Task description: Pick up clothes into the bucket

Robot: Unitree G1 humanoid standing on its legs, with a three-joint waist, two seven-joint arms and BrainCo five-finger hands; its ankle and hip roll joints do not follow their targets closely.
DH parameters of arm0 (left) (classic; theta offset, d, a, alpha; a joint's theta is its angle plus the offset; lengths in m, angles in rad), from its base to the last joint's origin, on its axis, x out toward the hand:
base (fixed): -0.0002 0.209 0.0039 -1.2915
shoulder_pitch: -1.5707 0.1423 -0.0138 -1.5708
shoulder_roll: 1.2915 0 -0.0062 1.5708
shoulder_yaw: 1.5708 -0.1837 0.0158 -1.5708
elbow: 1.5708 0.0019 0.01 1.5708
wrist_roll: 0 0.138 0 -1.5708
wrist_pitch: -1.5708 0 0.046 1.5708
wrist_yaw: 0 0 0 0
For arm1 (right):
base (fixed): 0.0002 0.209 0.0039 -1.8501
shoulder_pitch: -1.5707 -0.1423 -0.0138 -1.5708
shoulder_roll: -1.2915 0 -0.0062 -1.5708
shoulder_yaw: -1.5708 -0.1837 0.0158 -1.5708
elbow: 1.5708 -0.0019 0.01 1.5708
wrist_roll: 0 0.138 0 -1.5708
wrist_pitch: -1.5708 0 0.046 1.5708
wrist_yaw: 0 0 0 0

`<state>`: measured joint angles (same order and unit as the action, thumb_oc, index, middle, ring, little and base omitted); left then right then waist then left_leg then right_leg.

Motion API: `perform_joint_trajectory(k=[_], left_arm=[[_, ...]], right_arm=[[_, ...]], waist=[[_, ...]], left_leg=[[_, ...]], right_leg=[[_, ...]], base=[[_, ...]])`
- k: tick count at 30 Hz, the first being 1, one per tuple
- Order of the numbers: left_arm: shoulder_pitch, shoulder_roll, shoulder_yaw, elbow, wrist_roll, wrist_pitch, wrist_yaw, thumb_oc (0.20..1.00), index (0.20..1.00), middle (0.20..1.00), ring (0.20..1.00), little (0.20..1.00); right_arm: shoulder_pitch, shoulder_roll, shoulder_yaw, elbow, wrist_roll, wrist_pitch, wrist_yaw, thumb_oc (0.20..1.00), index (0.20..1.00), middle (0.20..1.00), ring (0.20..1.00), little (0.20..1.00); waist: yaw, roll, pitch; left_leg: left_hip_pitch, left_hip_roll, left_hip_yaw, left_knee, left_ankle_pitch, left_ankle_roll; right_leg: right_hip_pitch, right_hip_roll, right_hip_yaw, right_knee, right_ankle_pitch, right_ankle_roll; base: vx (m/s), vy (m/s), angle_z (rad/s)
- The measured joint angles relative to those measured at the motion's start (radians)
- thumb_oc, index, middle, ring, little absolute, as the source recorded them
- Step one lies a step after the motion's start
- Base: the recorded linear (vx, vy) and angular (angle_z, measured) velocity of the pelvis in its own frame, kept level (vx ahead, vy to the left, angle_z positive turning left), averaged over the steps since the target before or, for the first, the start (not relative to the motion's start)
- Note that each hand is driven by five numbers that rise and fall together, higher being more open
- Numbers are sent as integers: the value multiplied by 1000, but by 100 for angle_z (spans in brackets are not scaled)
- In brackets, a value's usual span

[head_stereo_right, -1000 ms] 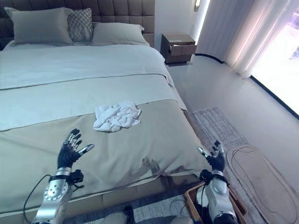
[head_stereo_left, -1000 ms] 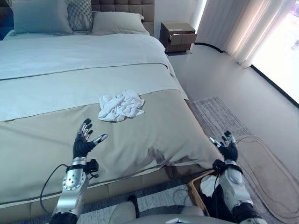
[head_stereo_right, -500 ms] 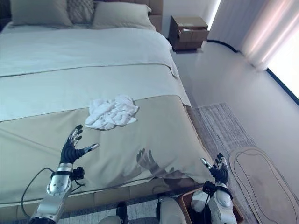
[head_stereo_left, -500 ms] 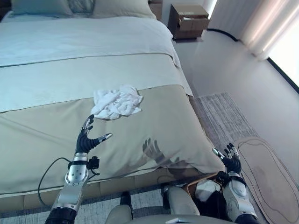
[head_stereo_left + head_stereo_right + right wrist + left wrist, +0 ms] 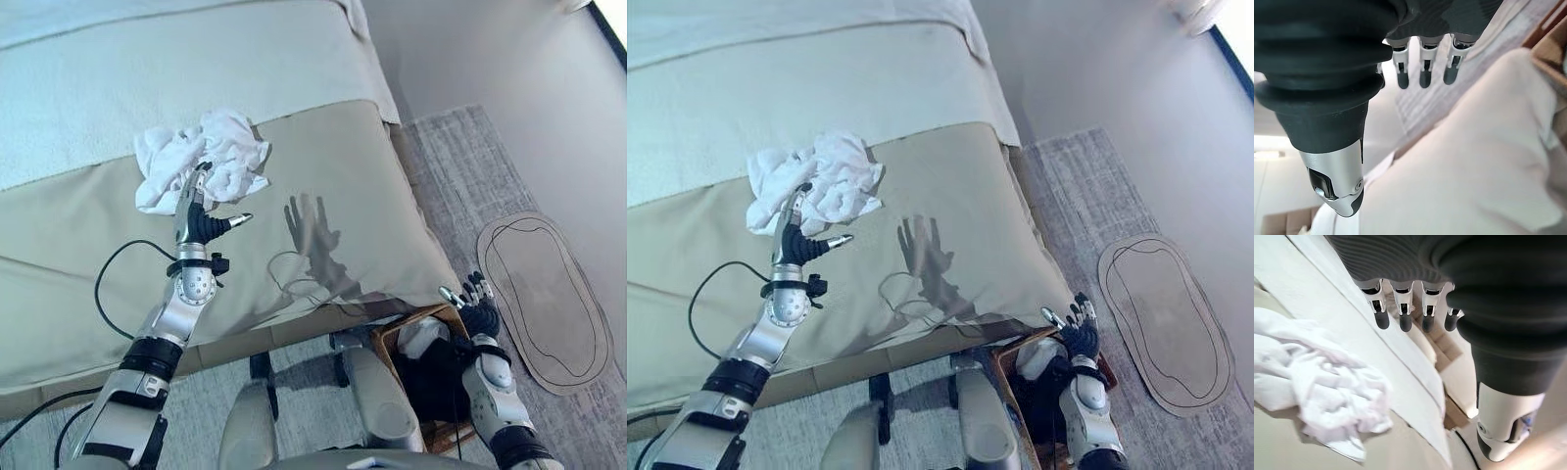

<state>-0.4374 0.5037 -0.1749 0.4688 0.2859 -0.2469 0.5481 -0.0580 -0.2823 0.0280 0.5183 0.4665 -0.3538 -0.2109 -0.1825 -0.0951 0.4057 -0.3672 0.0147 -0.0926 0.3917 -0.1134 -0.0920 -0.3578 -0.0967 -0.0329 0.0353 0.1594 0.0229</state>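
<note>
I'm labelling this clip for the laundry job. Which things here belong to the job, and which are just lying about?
Job:
white crumpled garment on the bed
brown bucket on the floor by the bed's corner
left hand, open, near the garment
right hand, open, over the bucket

Lying about:
grey rug
oval mat

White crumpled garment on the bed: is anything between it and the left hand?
Nothing visible. The left hand, fingers straight, hovers at the near edge of the white garment on the tan bedspread, with only bare cover around.
</note>
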Motion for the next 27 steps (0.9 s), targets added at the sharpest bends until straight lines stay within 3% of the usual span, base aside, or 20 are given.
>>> perform_joint_trajectory(k=[3,4,5,6,9,11,14,17,21,23,27], left_arm=[[-59,43,2,17,21,14,28,1000,1000,1000,1000,1000],[-72,52,7,19,32,26,40,1000,1000,1000,1000,1000],[-75,54,6,23,39,27,46,1000,1000,1000,1000,1000],[-95,63,1,41,55,29,54,1000,1000,1000,1000,1000],[-123,87,-6,55,68,46,78,1000,1000,1000,1000,1000],[-124,129,0,74,90,60,91,1000,1000,1000,1000,1000],[-128,181,0,75,95,70,107,1000,1000,1000,1000,1000],[-170,196,-3,123,127,88,132,1000,1000,1000,1000,1000],[-366,231,-114,233,138,117,152,1000,1000,1000,1000,1000],[-429,263,-166,272,142,127,153,1000,1000,1000,1000,1000],[-531,285,-233,288,156,143,155,1000,1000,1000,1000,1000]], right_arm=[[-68,-8,5,-2,0,-12,-10,1000,1000,1000,1000,1000],[-77,-10,6,-23,0,-14,-10,1000,1000,1000,1000,1000],[-75,-13,6,-40,0,-16,-10,1000,1000,1000,1000,1000],[-75,-10,18,-50,0,-25,-10,1000,1000,1000,1000,1000],[-59,6,33,-63,13,-27,-6,1000,1000,1000,1000,1000],[-55,23,62,-77,18,-27,-1,1000,1000,1000,1000,1000],[-55,37,70,-85,18,-27,7,1000,1000,1000,1000,1000],[-56,31,66,-84,18,-33,6,1000,1000,1000,1000,1000],[-59,6,74,-83,22,-34,5,1000,1000,1000,1000,1000],[-68,3,107,-85,30,-34,5,1000,1000,1000,1000,1000],[-73,-12,112,-117,30,-37,7,1000,1000,1000,1000,1000]], waist=[[9,-1,27],[6,13,39],[8,21,44],[7,25,51],[13,5,55],[15,-12,58],[15,-35,68],[9,-37,68],[-7,-41,72],[-28,-59,87],[-34,-63,107]], left_leg=[[-11,36,-41,-166,33,23],[3,71,-5,-242,73,26],[13,79,14,-269,86,36],[26,64,13,-298,155,14],[7,9,64,-306,166,28],[2,-1,91,-308,164,28],[-5,3,114,-306,163,25],[-31,17,126,-296,160,21],[-116,24,139,-264,161,20],[-124,24,139,-256,159,16],[-197,26,138,-219,155,13]], right_leg=[[5,-3,5,-22,2,-12],[7,5,6,-21,10,3],[7,9,9,-18,8,12],[-6,1,31,-11,14,31],[-53,-52,81,-1,15,59],[-70,-60,104,-5,12,71],[-83,-55,109,-9,7,85],[-102,-47,109,-23,4,89],[-170,-46,105,-36,20,116],[-176,-46,105,-34,30,118],[-240,-45,105,-19,30,118]], base=[[34,132,-10],[-29,205,-22],[-92,213,-36],[-103,212,-27],[-49,170,-20],[-21,80,-29],[-17,47,-19],[-25,14,-12],[-39,13,-8],[-36,19,2],[-41,12,0]])
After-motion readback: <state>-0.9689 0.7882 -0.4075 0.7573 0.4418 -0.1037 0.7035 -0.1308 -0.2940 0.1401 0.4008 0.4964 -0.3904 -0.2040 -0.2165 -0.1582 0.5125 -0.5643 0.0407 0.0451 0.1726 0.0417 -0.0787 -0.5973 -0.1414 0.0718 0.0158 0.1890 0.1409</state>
